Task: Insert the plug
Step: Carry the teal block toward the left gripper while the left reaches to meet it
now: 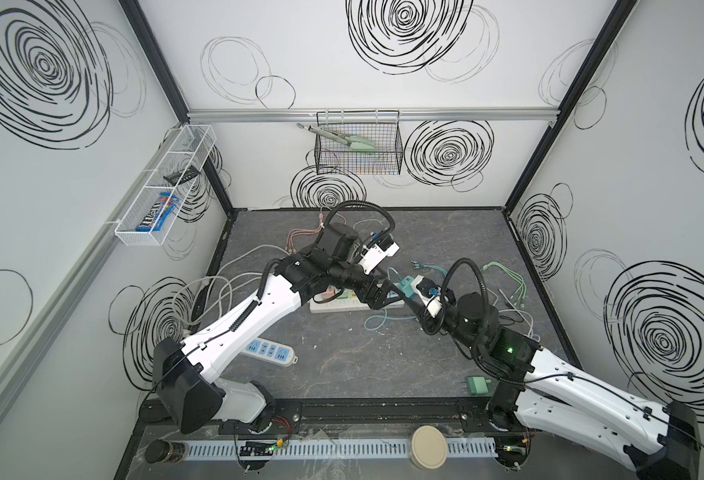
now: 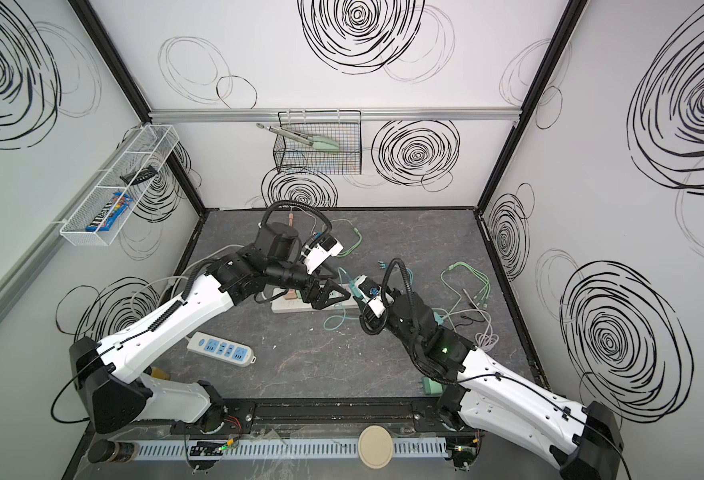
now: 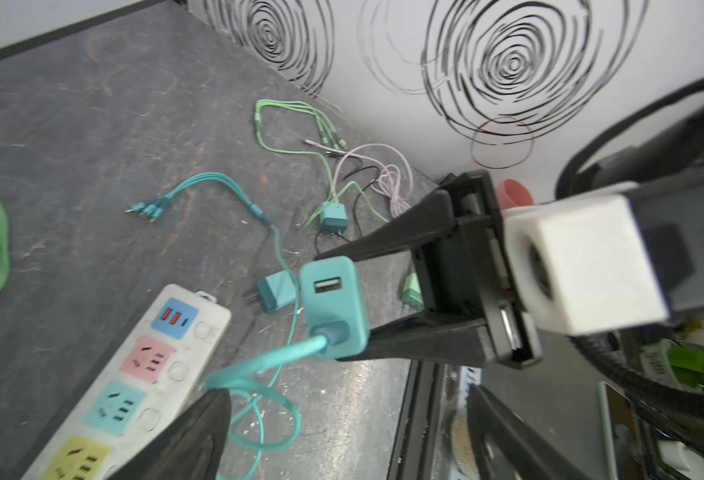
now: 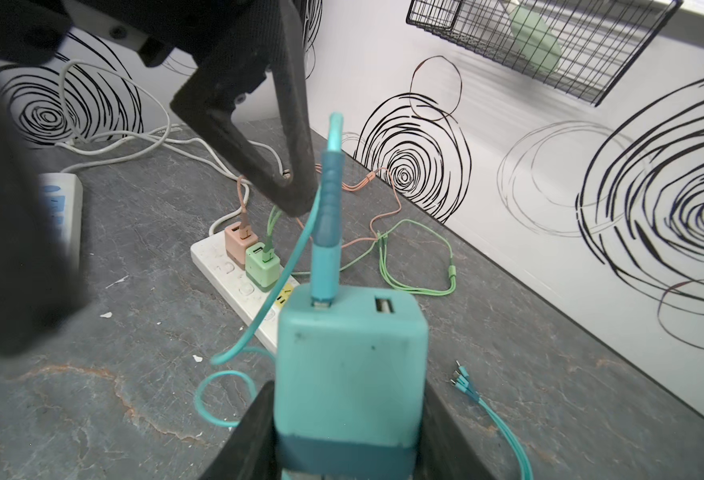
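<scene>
Two power strips on the table: blue-socketed strip [image 1: 269, 351] far left, white strip [image 4: 217, 266] mid-table with two plugged in, pink charger [image 4: 240, 241] and green charger [image 4: 262, 266]. Left gripper [image 3: 346, 399] is spread wide, empty, over it. Right gripper [image 4: 350, 390] clamps a teal charger [image 4: 350, 353] near the strip's right end, cable attached.
</scene>
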Robot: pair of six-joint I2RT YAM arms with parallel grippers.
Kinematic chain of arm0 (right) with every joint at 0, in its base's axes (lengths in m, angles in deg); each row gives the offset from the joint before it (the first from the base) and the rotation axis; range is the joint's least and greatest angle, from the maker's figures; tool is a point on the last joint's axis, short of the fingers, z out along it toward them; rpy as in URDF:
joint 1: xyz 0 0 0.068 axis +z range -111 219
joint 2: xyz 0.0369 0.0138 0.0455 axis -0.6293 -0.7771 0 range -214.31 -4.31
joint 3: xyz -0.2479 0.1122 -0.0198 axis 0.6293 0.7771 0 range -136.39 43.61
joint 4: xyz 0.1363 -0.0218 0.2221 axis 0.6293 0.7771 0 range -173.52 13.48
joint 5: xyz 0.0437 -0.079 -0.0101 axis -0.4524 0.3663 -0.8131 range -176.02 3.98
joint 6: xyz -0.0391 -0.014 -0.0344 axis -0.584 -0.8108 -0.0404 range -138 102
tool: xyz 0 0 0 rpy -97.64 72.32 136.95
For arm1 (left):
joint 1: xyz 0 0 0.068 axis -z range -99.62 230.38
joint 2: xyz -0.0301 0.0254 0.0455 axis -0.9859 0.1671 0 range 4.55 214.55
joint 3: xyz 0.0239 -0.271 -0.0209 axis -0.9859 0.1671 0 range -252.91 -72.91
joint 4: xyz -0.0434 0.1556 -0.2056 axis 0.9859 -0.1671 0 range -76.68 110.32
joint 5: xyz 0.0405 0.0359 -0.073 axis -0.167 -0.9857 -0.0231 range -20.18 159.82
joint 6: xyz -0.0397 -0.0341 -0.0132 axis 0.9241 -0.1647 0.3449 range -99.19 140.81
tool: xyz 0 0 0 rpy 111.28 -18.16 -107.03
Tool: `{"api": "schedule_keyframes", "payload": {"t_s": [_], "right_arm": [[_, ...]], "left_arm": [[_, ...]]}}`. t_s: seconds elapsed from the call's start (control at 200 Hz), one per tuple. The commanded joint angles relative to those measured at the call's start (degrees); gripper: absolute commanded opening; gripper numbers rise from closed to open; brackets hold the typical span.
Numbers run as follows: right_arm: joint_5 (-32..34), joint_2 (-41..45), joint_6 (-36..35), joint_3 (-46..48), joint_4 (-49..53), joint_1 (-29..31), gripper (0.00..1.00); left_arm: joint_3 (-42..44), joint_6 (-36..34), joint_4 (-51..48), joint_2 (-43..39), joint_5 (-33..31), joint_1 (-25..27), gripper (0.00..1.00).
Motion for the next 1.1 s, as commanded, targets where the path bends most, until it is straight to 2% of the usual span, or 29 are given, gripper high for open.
{"api": "schedule_keyframes", "payload": {"t_s": [0.0,0.115,0.23,0.335,0.405,0.455,0.53,0.62,0.75,0.871,0.956,1.096], "right_arm": [[0.81,0.87,-4.75,0.73,-3.76,1.38,0.38],[-0.21,1.59,-7.15,0.9,-3.85,2.47,0.38],[2.24,1.27,-7.57,0.59,-3.61,3.17,0.38],[6.0,1.38,-6.75,0.55,-3.92,3.4,0.38],[9.52,1.39,-6.04,0.62,-4.12,3.45,0.39],[10.9,1.21,-5.95,0.59,-3.99,3.38,0.39],[11.15,1.0,-6.38,1.15,-4.39,3.45,0.4],[10.82,1.09,-6.08,1.74,-5.78,3.36,0.4],[9.31,0.97,-5.94,1.98,-7.54,3.41,0.4],[6.48,0.48,-6.32,1.15,-7.14,3.45,0.4],[4.87,0.88,-6.34,0.74,-6.84,3.45,0.39],[1.95,1.98,-7.22,0.91,-5.96,3.56,0.39]], "left_arm": [[2.97,3.65,5.68,-1.62,7.25,0.02,0.91],[1.56,5.79,6.99,1.25,3.66,-0.09,0.82],[-1.49,2.72,4.03,3.7,4.55,-0.17,0.79],[-1.28,0.44,0.71,2.69,-4.71,-1.14,0.81],[0.45,1.92,0.31,0.63,-9.35,-4.36,0.82],[1.88,2.4,0.23,-1.48,-6.69,-6.92,0.8],[4.47,3.04,1.72,-5.59,1.6,-8.52,0.79],[6.87,3.16,2.99,-9.02,8.33,-7.17,0.82],[10.46,4.05,6.65,-10.18,14.61,-3.09,0.79],[12.23,8.96,14.06,-7.59,14.59,0.21,0.78],[11.52,10.69,15.99,-4.27,8.7,0.19,0.89],[8.04,10.98,16.88,1.07,4.97,-0.61,0.83]]}}
